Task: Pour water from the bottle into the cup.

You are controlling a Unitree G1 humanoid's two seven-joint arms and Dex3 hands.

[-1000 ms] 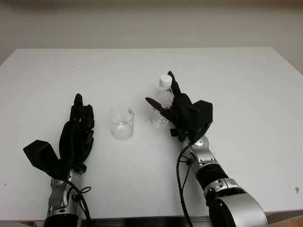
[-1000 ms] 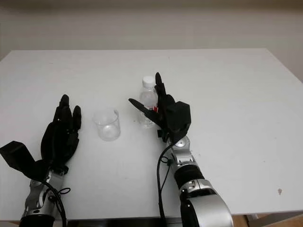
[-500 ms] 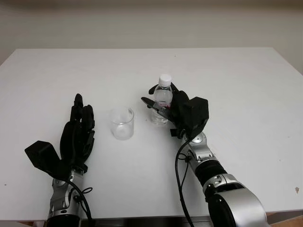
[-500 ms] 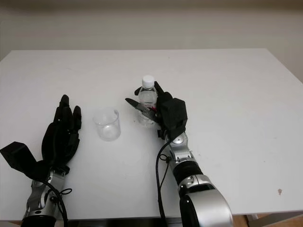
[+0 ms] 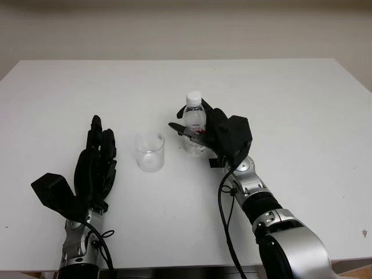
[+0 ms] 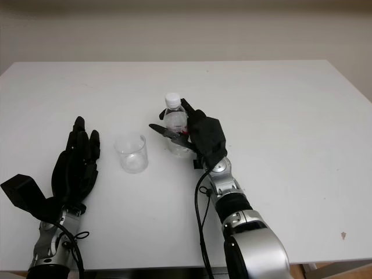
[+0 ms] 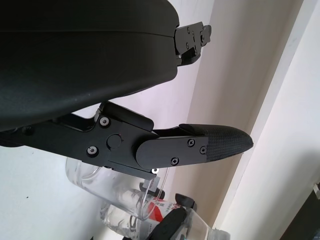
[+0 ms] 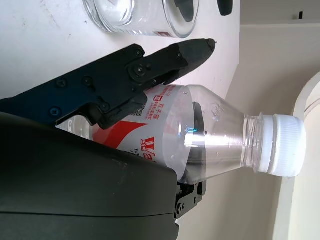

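A small clear water bottle (image 5: 195, 123) with a white cap and a red label stands upright near the middle of the white table. My right hand (image 5: 187, 124) is shut on the bottle (image 8: 205, 135) from its right side: the thumb (image 8: 150, 67) crosses its front and another finger curls behind it. An empty clear cup (image 5: 150, 152) stands just left of the bottle, and its rim (image 8: 142, 15) lies beyond the thumb in the right wrist view. My left hand (image 5: 100, 145) is open, left of the cup (image 7: 112, 182) and apart from it.
The white table (image 5: 279, 93) stretches wide behind and to the right of the bottle. A pale wall runs beyond its far edge. The table's front edge lies close under both forearms.
My right hand's fingers have closed around the bottle, and hand and bottle have shifted slightly left toward the cup. The left hand and the cup have stayed in place.
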